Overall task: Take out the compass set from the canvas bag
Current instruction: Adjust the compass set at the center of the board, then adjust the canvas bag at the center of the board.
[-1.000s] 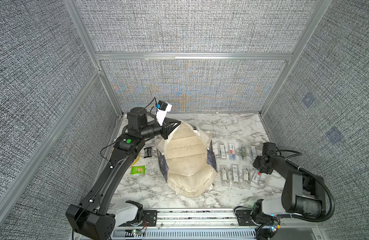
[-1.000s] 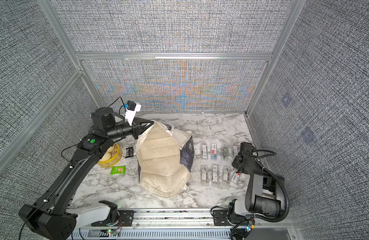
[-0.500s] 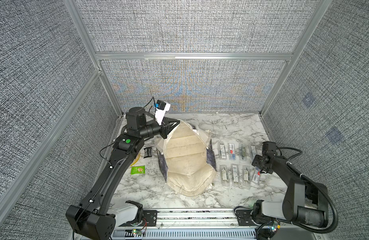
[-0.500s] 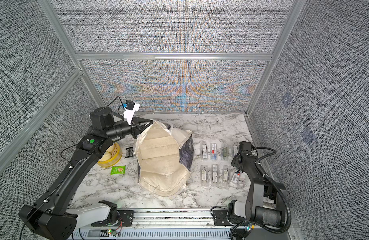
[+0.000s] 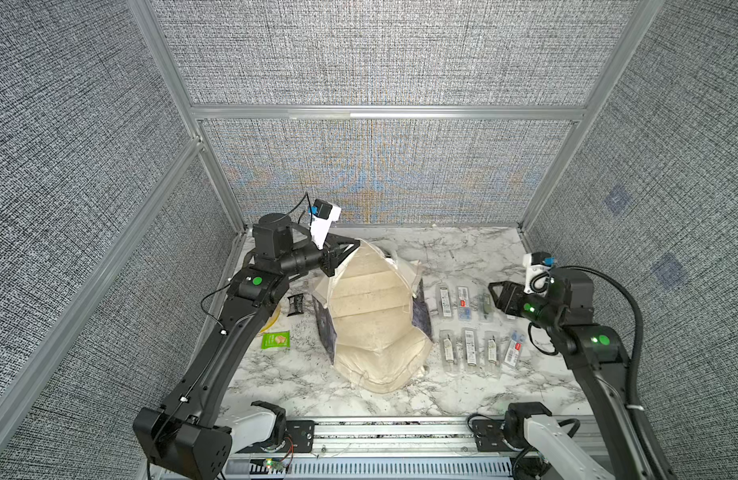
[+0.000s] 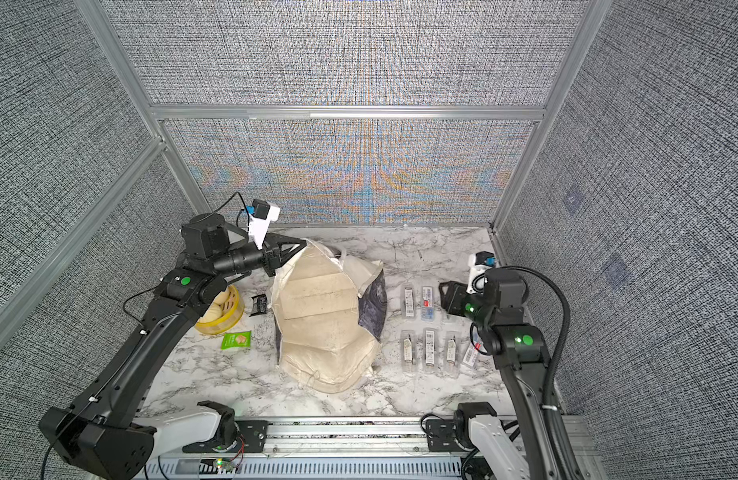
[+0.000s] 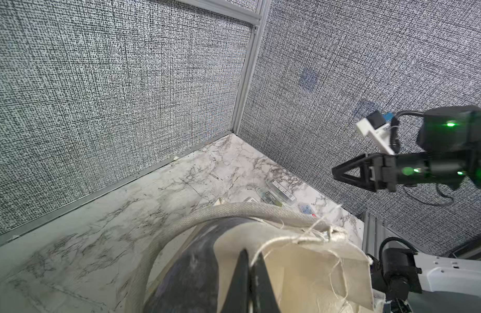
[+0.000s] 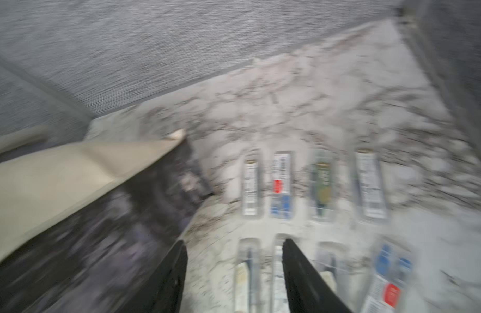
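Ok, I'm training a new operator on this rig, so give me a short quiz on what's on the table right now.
1. True or false: the left gripper is shut on the bag's rim.
2. The right gripper is: A) open and empty, B) shut on a pack, C) inside the bag.
3. The clear packs lie to the robot's ____ of the bag.
Key: 1 true; 2 A; 3 right.
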Robot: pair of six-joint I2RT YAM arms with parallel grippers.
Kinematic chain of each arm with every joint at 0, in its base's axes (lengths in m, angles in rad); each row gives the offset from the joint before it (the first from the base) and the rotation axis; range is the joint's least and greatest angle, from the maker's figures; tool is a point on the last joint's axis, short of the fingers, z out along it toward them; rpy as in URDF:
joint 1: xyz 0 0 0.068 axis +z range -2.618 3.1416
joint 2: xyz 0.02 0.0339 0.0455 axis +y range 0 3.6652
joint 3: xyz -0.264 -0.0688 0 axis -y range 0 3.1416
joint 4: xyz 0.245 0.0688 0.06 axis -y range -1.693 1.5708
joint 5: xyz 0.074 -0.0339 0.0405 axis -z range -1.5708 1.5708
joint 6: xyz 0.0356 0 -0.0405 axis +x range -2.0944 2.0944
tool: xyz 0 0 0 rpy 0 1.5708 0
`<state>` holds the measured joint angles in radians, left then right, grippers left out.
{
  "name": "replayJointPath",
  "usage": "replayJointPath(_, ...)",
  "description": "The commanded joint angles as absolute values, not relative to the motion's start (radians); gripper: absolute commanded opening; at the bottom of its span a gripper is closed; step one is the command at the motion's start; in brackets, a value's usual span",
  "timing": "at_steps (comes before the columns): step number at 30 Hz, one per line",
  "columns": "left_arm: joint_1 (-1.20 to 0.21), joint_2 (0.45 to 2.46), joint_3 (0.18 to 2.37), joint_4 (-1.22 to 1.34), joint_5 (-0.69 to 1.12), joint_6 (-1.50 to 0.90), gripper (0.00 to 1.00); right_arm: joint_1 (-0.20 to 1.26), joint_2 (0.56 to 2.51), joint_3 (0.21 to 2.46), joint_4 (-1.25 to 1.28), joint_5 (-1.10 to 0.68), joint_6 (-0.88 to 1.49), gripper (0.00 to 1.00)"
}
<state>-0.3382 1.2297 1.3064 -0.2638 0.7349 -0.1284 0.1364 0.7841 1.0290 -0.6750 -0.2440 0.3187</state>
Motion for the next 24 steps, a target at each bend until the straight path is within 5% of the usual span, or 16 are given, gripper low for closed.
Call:
replayJointPath(1,-0.337,1.245,1.333,-0.218,0.726,-0.148,0.0,0.33,0.738,1.059,-0.735,-0.349,0.3,0.58)
replayJointPath(9,-0.336,1.255,1.328,-0.234,0.71,-0.183,0.0,0.984,0.844,1.102,-0.661,0.191,0.086,0.64)
replayJointPath(17,-0.336,1.236,1.328,-0.268,0.688,-0.177,0.0,1.046,1.248,1.264,-0.679,0.637,-0.082,0.85)
replayJointPath(21,-0.336,1.226,1.333,-0.301,0.686,-0.158,0.0,1.016,1.296,1.238,-0.673,0.598,-0.037,0.74)
replayJointPath(24,-0.336,1.219,1.327,-0.327,0.674,-0.139,0.0,1.011,1.269,1.193,-0.669,0.572,0.041,0.55)
